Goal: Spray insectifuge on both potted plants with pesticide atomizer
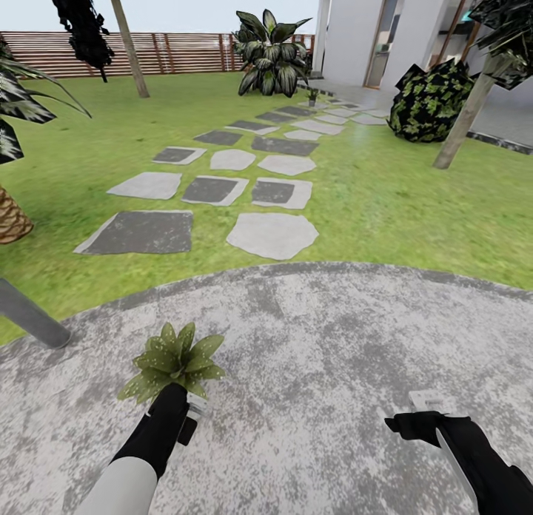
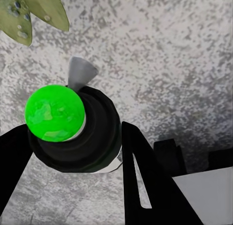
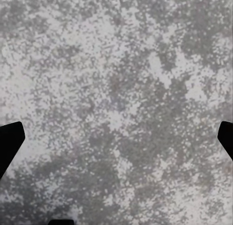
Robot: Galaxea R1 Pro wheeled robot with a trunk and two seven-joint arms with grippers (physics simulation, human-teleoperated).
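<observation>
On the round grey gravel patio, the robot is standing with both arms reaching forward and down. Its left claw is clamping the pesticide atomizer — in the left wrist view the dark bottle is sitting between the two black fingers, seen end-on, with a bright green cap facing the camera and a pale grey nozzle poking out beyond it. In the head view the left claw is hanging just beside the potted plant, a low rosette of pointed, pale-speckled green leaves resting on the gravel; the bottle itself is hard to make out there behind the black wrist. A couple of the plant's leaves are also showing in the left wrist view, near the nozzle but apart from it.

The right claw is hovering over bare gravel well to the right of the plant — its fingertips are standing wide apart at the two edges of the right wrist view, with nothing between them.

Beyond the patio, grey stepping stones are crossing the green lawn toward a brown slatted fence and a big striped-leaf plant.
</observation>
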